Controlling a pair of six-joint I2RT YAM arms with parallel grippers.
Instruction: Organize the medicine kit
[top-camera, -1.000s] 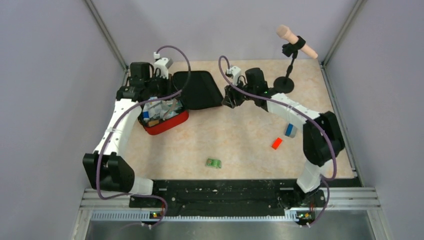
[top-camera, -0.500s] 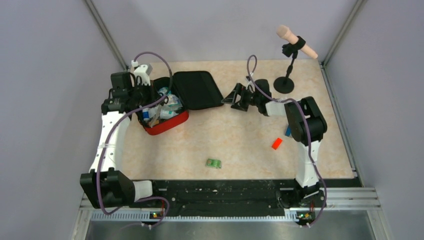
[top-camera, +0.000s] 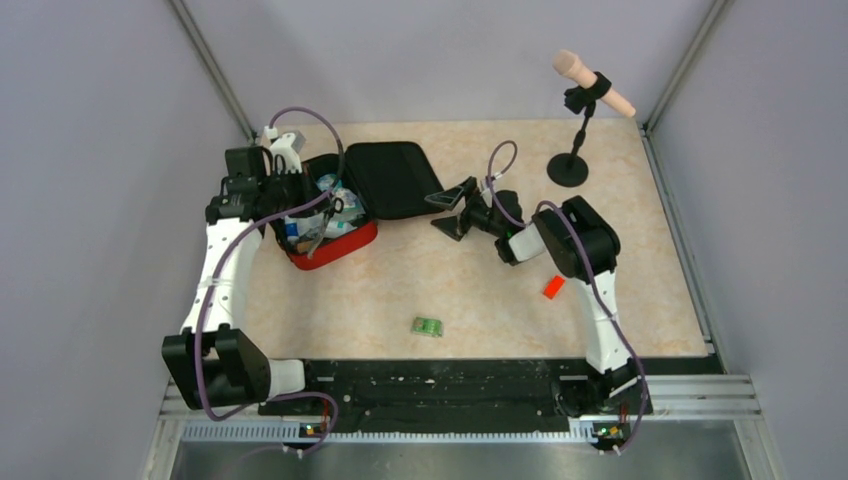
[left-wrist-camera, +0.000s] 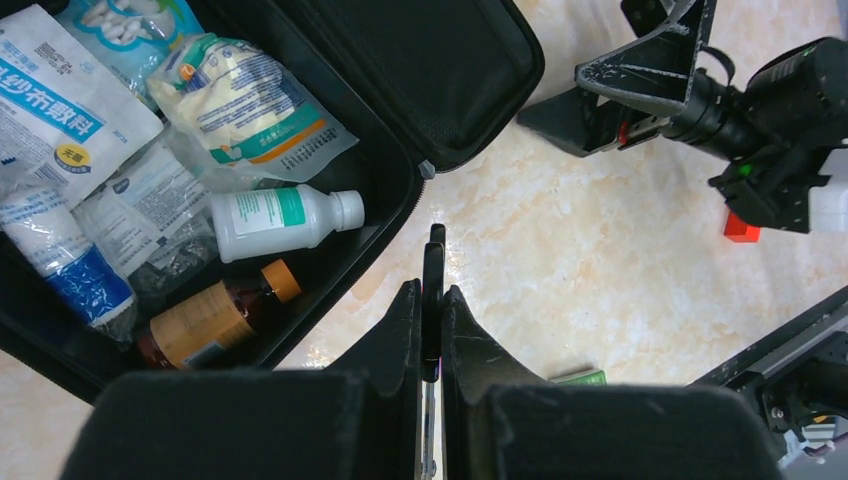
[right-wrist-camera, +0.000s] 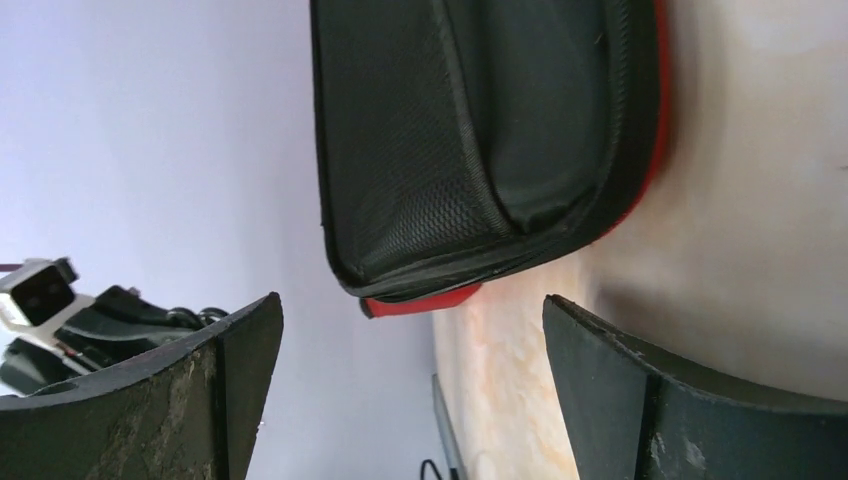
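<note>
The medicine kit (top-camera: 395, 178) lies open at the back left, a red case with black lining; its lid (right-wrist-camera: 450, 130) is flat on the table. The base holds a white bottle (left-wrist-camera: 285, 218), a brown bottle (left-wrist-camera: 215, 320) and several packets (left-wrist-camera: 250, 100). My left gripper (top-camera: 312, 222) hovers at the base's right edge, shut on a thin black tool (left-wrist-camera: 432, 270) that sticks out past its tips. My right gripper (top-camera: 446, 210) stands wide open just right of the lid, off its corner, nothing between its fingers (right-wrist-camera: 600, 350).
A green packet (top-camera: 428, 326) lies near the front middle of the table. A small red block (top-camera: 553, 287) sits beside the right arm. A microphone on a black stand (top-camera: 570, 165) is at the back right. Grey walls close in both sides.
My right gripper has opened wide and come down toward the table by the lid's right corner. My left arm shifted left, uncovering the kit's contents, its grip unchanged.
</note>
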